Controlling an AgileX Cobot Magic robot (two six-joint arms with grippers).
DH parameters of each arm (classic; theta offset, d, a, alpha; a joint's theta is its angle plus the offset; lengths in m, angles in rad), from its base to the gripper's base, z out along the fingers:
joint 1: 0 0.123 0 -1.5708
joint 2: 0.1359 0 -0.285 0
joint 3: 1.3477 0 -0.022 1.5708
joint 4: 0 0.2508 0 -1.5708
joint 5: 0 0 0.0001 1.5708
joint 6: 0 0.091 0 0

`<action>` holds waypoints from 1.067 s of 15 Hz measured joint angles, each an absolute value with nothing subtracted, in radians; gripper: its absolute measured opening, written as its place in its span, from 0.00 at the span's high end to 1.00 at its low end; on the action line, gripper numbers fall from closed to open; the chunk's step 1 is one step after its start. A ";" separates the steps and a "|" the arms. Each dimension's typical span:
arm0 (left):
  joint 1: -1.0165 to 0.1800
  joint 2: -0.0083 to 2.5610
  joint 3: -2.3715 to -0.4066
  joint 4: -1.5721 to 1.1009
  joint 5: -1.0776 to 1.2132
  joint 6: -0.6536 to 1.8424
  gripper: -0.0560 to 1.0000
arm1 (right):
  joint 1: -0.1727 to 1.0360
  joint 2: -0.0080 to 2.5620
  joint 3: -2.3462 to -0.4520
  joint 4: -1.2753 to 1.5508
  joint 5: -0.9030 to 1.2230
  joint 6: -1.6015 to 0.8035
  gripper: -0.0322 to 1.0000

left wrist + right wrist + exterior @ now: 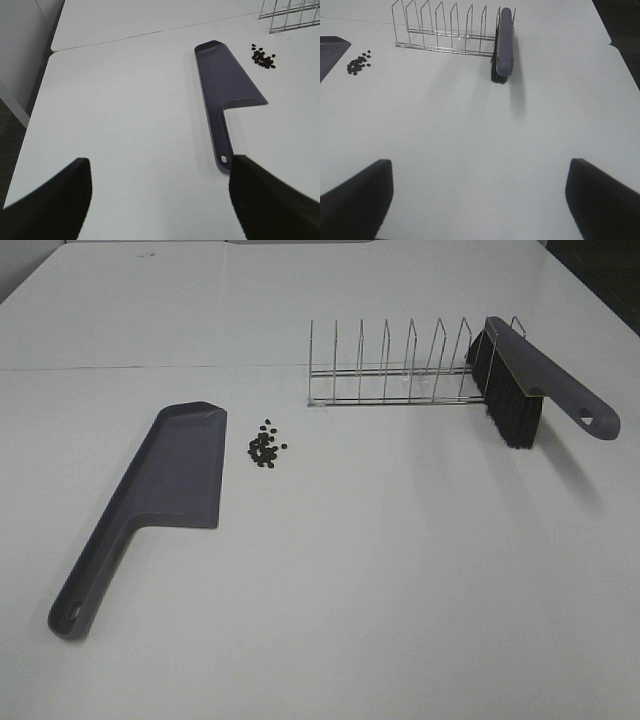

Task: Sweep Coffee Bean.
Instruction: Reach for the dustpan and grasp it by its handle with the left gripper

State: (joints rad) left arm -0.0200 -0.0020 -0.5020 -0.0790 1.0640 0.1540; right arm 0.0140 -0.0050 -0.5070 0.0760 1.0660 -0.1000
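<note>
A small pile of dark coffee beans [265, 445] lies on the white table just right of the grey-purple dustpan [170, 480], which lies flat with its handle toward the front left. The beans also show in the left wrist view [263, 57] and the right wrist view [359, 62]. The grey-purple brush [520, 385] with black bristles stands in the right end of a wire rack [390, 370]. My left gripper [160, 200] is open and empty, short of the dustpan handle [225, 150]. My right gripper [480, 200] is open and empty, well short of the brush [502, 45]. Neither gripper shows in the exterior view.
The wire rack [445, 30] has several upright dividers and stands behind the beans. A seam between two table tops [150, 367] runs across the back. The table's left edge [35, 105] drops off to the floor.
</note>
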 joint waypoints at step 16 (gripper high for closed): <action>-0.020 -0.002 -0.502 -0.079 1.064 0.154 0.29 | 0.014 -0.005 -0.507 0.076 1.066 -0.099 0.21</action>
State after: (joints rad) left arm -0.0200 -0.0020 -0.5020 -0.0790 1.0640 0.1540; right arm 0.0140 -0.0050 -0.5070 0.0760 1.0660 -0.0990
